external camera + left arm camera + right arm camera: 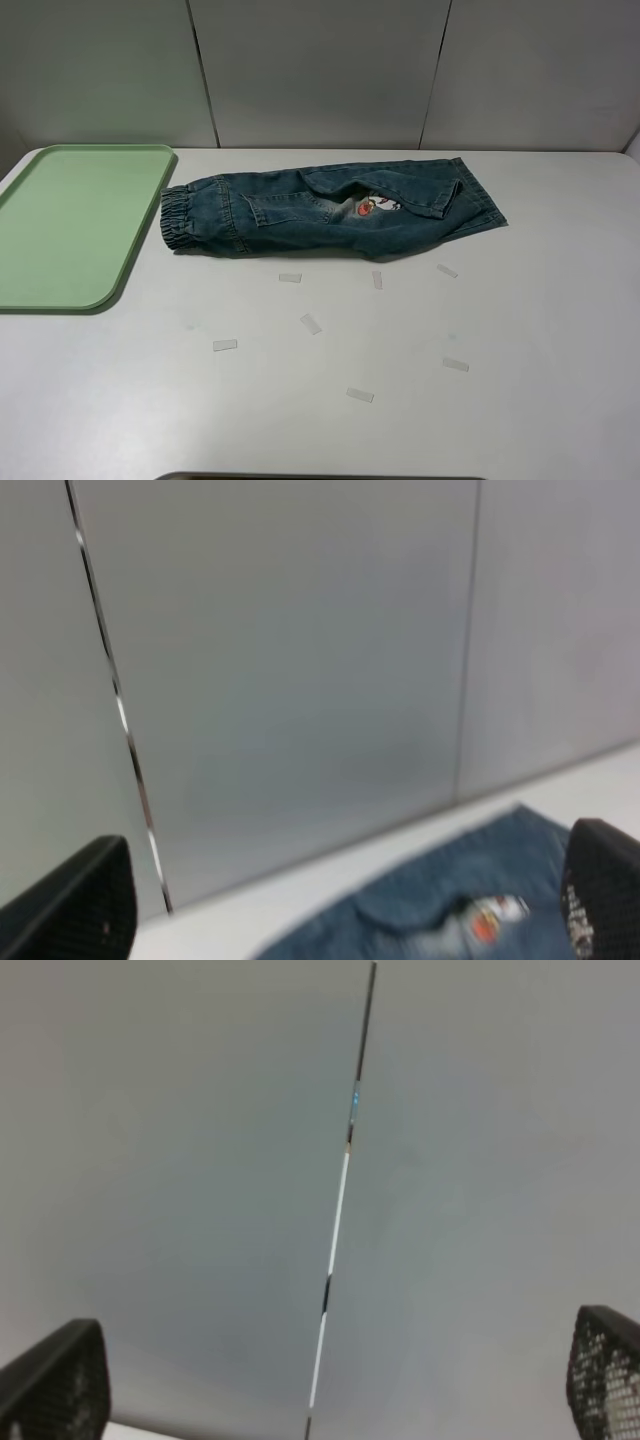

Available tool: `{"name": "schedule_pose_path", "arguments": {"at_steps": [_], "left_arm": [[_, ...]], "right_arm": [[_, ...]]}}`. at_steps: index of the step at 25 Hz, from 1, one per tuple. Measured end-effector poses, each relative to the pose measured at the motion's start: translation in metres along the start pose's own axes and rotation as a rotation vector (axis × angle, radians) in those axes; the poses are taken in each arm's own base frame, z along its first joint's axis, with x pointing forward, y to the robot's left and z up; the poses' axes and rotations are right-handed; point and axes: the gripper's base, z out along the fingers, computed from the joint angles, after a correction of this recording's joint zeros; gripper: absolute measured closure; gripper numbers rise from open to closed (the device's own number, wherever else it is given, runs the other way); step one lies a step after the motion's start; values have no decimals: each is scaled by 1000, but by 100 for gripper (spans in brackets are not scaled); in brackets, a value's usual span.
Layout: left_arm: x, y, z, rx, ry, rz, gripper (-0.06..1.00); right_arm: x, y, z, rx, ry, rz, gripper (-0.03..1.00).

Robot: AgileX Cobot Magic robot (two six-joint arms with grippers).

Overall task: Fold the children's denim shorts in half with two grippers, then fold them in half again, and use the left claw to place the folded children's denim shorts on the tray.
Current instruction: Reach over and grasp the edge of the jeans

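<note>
1. Left hand (pixel 335 900) stood wide open with nothing between its fingers. Its camera looked over the children's denim shorts (pixel 410 895) toward the back wall (pixel 300 680).
2. Right hand (pixel 330 1375) was also wide open and empty, aimed at the wall only, with no cloth in its view.
3. Neither hand showed in the high view, so both were judged raised clear of the work area.
4. Shorts lay flat mid-tabletop (pixel 520 330), long axis 9 to 3: elastic waistband (pixel 177 220) at 9 o'clock, hems (pixel 480 205) at 3 o'clock, cartoon patch (pixel 375 207) facing up.
5. One leg seemed lapped over the other, so the first fold was judged done. Hems to waistband looked like the next fold.
6. Tray (pixel 70 225) sat at 9 o'clock of the shorts, just beside the waistband and not touching. That is the left hand's side, which suits the final drop.
7. Tape strips (pixel 311 323) lay scattered flat at 6 o'clock of the shorts, likely position marks.
8. Room: bare tabletop was open at 6 and 3 o'clock. The 12 o'clock side was tighter, near the wall. The low tray rim should be easy to clear.
</note>
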Motion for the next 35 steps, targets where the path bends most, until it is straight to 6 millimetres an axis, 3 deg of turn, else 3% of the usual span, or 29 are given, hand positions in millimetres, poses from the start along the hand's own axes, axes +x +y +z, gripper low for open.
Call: {"name": "schedule_pose_path", "arguments": {"at_steps": [6, 11, 17, 25, 35], "left_arm": [[15, -3, -43, 5, 93, -25, 10], [33, 6, -80, -120, 162, 5, 10], [55, 13, -113, -225, 248, -83, 10], [70, 5, -126, -156, 316, -111, 10], [113, -2, -104, -90, 482, -123, 10]], "right_arm": [[3, 0, -8, -11, 69, -13, 27], [8, 1, -9, -18, 118, 0, 27], [8, 2, -9, -25, 118, 18, 27], [8, 2, -9, -29, 125, 8, 27], [10, 2, -9, -30, 143, 8, 27]]}}
